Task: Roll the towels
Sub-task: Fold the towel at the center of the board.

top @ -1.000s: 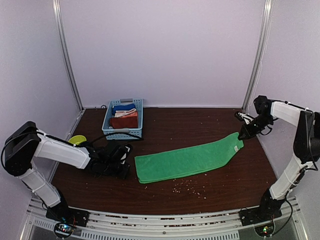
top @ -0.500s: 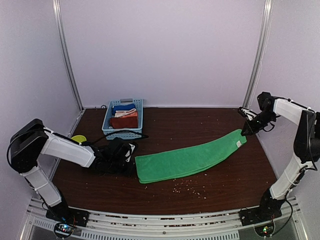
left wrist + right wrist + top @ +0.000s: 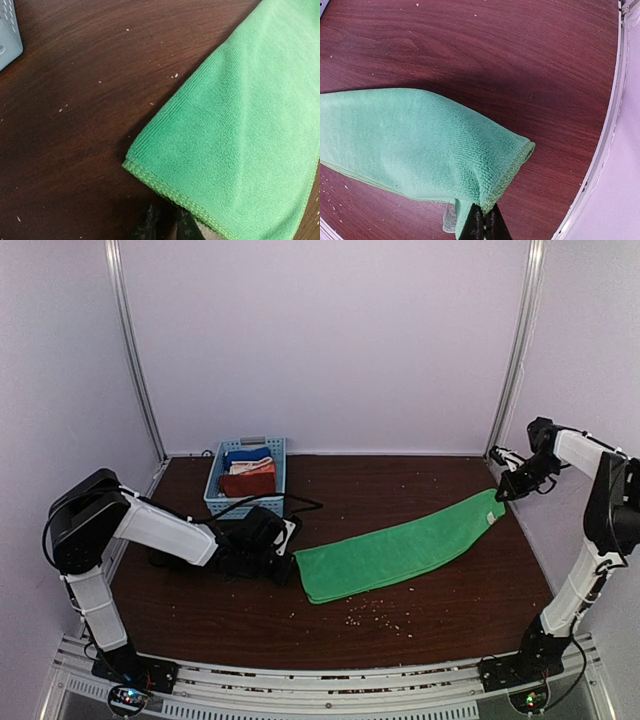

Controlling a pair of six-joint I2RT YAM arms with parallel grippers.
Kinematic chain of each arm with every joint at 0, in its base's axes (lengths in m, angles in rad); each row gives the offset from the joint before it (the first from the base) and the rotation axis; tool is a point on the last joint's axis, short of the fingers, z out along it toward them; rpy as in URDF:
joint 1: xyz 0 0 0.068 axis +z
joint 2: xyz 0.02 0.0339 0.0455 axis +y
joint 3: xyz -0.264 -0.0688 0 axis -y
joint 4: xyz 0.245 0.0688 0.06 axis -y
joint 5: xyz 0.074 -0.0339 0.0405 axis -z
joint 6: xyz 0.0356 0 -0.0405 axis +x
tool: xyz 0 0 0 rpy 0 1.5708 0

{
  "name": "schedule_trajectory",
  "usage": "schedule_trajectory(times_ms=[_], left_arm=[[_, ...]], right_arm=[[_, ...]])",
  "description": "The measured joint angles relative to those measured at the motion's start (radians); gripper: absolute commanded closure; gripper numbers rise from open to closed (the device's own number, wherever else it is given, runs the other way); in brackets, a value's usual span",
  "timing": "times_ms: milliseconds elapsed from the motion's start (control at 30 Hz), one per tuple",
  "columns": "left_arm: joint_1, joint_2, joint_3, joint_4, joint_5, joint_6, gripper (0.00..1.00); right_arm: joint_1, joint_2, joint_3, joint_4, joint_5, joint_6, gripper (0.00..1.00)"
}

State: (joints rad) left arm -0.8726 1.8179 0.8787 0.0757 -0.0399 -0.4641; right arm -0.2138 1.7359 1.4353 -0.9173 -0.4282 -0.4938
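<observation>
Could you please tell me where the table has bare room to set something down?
Free: the far strip of table between the blue basket and the right end effector, behind the green towel; also the near strip before the towel, scattered with crumbs. Crowded: the left, around the left end effector, its cable and basket.

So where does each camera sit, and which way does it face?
Top external: above and behind the robot, facing down across the table; left arm and right arm show.
Left wrist: on the left arm, facing down at the green towel; left end effector's tips show.
Right wrist: on the right arm, facing down; right end effector pinches the towel's end.
Shared: the towel, in all three.
</observation>
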Motion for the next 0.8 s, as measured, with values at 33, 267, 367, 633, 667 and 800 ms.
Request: schedule_trajectory(times_ms=[33,267,367,633,667,800], left_arm=[[0.0,0.002,0.001,0.002,0.003,0.002,0.83],[0.0,0.002,0.001,0.001,0.007,0.006,0.83],[0.0,0.002,0.0,0.001,0.007,0.006,0.83],[0.0,0.002,0.0,0.001,0.007,0.006,0.83],[0.0,0.002,0.0,0.002,0.006,0.006,0.83],[0.0,0.002,0.0,0.002,0.007,0.006,0.83]], right_arm=[[0.001,0.0,0.007,-0.007,-0.01,-0.002,1.0],[0.108,-0.008,0.03,-0.041,-0.048,-0.016,1.0],[0.174,-0.01,0.03,-0.057,-0.056,-0.016,1.0],[0.319,-0.01,0.03,-0.106,-0.082,-0.016,1.0],[0.334,-0.01,0.03,-0.112,-0.086,-0.017,1.0],[0.396,-0.01,0.03,-0.131,-0.097,-0.019,1.0]])
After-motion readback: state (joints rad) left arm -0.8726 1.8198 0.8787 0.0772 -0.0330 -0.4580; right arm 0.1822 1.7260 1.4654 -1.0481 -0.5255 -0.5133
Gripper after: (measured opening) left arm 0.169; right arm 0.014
